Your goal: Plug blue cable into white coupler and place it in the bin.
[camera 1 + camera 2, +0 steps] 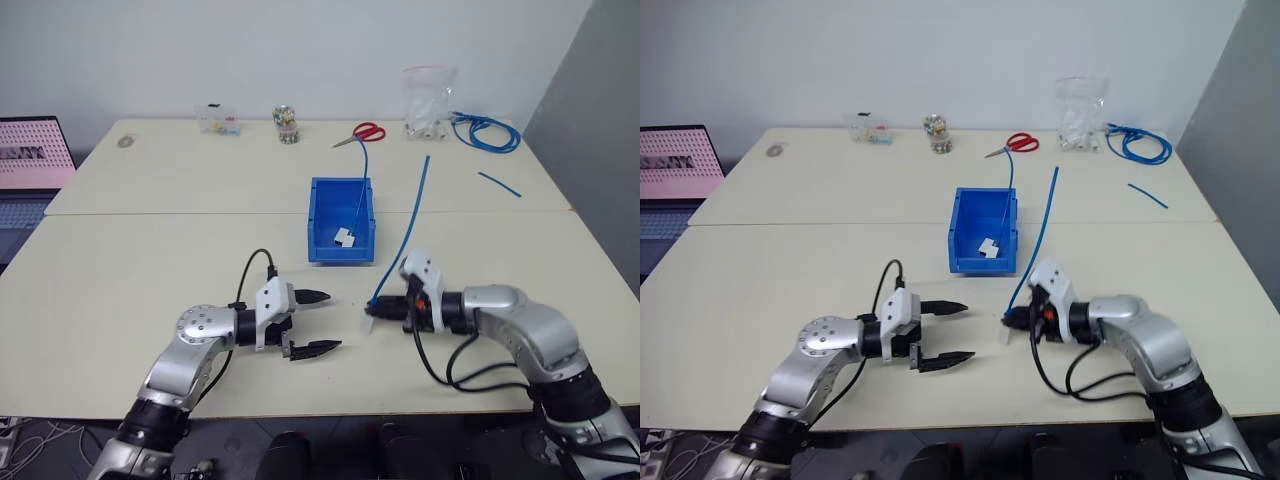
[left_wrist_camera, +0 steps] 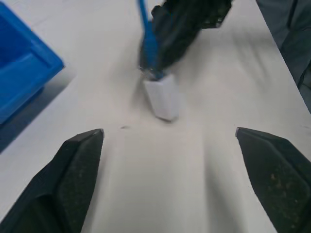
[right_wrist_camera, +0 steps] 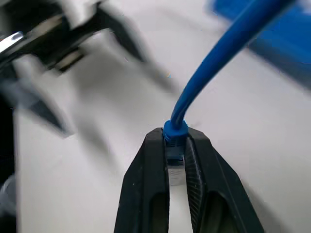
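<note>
My right gripper [image 1: 379, 309] is shut on the plug end of the blue cable [image 1: 410, 225], which slants up and away toward the back of the table. The white coupler [image 2: 163, 97] sits on the cable's end just past the fingertips, close over the tabletop. Facing it from the left, my left gripper [image 1: 333, 321] is open with nothing between its fingers, a short gap from the coupler. The blue bin [image 1: 325, 205] stands just behind both grippers. It holds a white block with a thin blue cable of its own.
Along the back edge are red scissors [image 1: 368, 131], a clear bag [image 1: 430, 100], a coiled blue cable [image 1: 487, 132], a jar [image 1: 286, 124] and a small clear box [image 1: 220, 120]. A short blue stub [image 1: 498, 184] lies at the right. A laptop [image 1: 30, 160] stands off the left edge.
</note>
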`<action>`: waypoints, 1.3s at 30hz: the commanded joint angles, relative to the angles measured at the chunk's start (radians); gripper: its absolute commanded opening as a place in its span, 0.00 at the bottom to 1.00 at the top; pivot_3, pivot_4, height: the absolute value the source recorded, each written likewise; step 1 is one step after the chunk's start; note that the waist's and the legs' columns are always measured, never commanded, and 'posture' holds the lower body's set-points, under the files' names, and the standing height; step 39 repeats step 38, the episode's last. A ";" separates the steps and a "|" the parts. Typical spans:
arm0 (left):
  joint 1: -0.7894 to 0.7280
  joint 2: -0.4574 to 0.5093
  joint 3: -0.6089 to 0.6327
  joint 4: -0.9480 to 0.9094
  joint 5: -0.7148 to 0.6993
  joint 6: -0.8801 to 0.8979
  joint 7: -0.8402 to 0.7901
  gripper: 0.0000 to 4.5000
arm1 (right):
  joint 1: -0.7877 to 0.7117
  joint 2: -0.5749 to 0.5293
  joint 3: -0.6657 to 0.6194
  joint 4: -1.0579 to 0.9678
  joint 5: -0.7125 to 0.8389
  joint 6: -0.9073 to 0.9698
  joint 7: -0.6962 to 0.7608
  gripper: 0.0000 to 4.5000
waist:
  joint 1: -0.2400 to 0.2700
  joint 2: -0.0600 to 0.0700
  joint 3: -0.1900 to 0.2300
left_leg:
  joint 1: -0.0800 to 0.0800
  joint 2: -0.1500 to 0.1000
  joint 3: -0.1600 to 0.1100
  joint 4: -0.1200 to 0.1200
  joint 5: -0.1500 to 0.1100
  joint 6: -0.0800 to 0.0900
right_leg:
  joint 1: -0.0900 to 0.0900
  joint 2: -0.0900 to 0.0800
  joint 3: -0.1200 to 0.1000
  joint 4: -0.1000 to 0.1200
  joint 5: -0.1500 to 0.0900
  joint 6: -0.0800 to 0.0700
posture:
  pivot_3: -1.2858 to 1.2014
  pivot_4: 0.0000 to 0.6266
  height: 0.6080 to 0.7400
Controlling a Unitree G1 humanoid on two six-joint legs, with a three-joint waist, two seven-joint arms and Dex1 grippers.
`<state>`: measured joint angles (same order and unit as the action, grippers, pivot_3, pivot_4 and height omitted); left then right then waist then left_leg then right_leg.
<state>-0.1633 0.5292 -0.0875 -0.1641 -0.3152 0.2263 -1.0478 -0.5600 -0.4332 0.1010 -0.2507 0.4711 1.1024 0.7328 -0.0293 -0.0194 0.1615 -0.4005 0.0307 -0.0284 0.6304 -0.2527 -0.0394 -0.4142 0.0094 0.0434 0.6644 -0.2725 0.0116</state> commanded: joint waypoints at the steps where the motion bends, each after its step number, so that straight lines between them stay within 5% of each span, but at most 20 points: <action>1: 0.002 -0.002 0.088 -0.163 -0.057 0.106 0.132 1.00 | -0.142 0.061 -0.108 0.055 0.057 0.106 -0.082 0.04 | 0.000 0.000 0.002 | 0.000 0.000 0.000 0.000 0.000 0.000 | 0.000 -0.001 0.000 0.000 0.000 0.000 | 0.52 0.24 1.00; 9: -0.011 -0.149 0.234 -0.380 -0.067 0.290 0.549 1.00 | -0.491 0.157 -0.161 0.568 -0.048 -0.018 -0.213 0.04 | -0.002 -0.004 0.006 | -0.001 -0.002 0.003 -0.001 -0.001 0.001 | 0.000 -0.002 0.000 -0.002 0.003 -0.005 | 0.52 0.24 1.00; 15: 0.091 -0.233 0.183 -0.496 -0.056 0.324 0.686 1.00 | -0.636 0.203 -0.150 0.881 -0.127 -0.192 -0.228 0.40 | -0.002 -0.004 0.007 | -0.001 -0.002 0.005 -0.001 -0.001 0.001 | 0.000 -0.002 0.001 -0.002 0.003 -0.005 | 0.52 0.24 1.00; 25: 0.052 -0.275 0.146 -0.470 -0.061 0.337 0.758 1.00 | -0.714 0.188 -0.154 1.004 -0.185 -0.317 -0.203 0.90 | -0.002 -0.004 0.007 | -0.001 -0.002 0.006 0.000 0.000 0.001 | 0.000 -0.001 0.000 0.000 0.003 -0.005 | 0.52 0.24 1.00; 27: 0.010 -0.271 0.144 -0.411 -0.031 0.351 0.789 1.00 | -0.645 0.119 -0.156 0.810 -0.187 -0.295 -0.203 0.98 | 0.000 -0.004 0.007 | -0.001 -0.002 0.006 0.000 0.000 0.001 | 0.000 0.000 -0.001 0.000 0.003 -0.005 | 0.52 0.24 1.00; 32: 0.006 -0.251 0.139 -0.316 0.042 0.340 0.830 1.00 | -0.278 0.007 -0.145 0.229 -0.212 -0.320 -0.250 0.98 | 0.024 -0.005 0.006 | -0.003 -0.002 0.004 0.000 -0.001 0.000 | 0.001 -0.001 -0.002 -0.001 0.002 -0.004 | 0.52 0.24 1.00; 39: 0.010 -0.252 0.170 -0.218 0.111 0.275 0.880 1.00 | 0.187 0.026 -0.141 -0.057 -0.395 -0.538 -0.459 0.98 | 0.019 -0.005 0.006 | -0.001 -0.003 0.005 0.000 -0.001 0.000 | 0.002 -0.008 -0.002 -0.001 0.001 -0.002 | 0.52 0.24 1.00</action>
